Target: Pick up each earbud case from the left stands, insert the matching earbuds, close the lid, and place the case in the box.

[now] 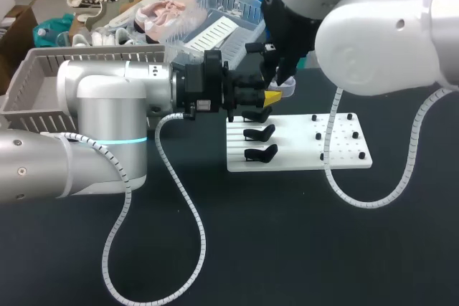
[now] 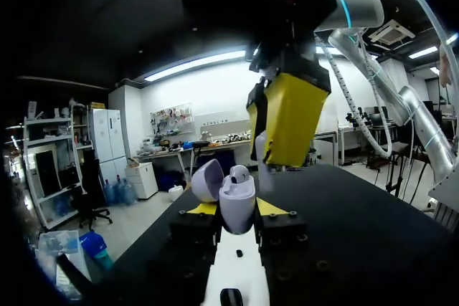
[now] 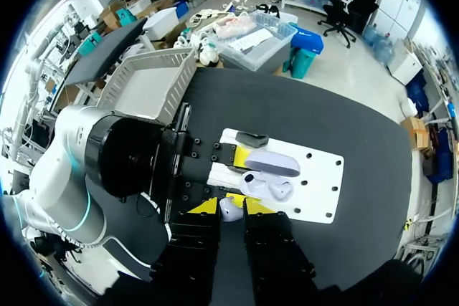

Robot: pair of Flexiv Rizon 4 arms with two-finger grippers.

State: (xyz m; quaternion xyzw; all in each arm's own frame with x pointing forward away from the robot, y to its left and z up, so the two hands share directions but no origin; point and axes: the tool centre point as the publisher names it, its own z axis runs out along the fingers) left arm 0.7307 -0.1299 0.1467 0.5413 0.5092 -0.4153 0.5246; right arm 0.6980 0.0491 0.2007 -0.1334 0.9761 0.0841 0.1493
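Earbud case (image 3: 267, 187), lid open, sits clamped in the left end effector (image 2: 237, 211) above the white stand plate (image 1: 337, 155), presumably steadied mouth-up so the right end effector (image 3: 229, 206), pinching a white earbud (image 3: 228, 211) beside it, can seat it.

Lilac case (image 2: 237, 206) (lid open) upright, one earbud (image 2: 239, 173) seemingly seated inside.

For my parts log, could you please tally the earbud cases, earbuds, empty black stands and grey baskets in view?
earbud case: 1
earbud: 2
empty black stand: 3
grey basket: 1
Total: 7
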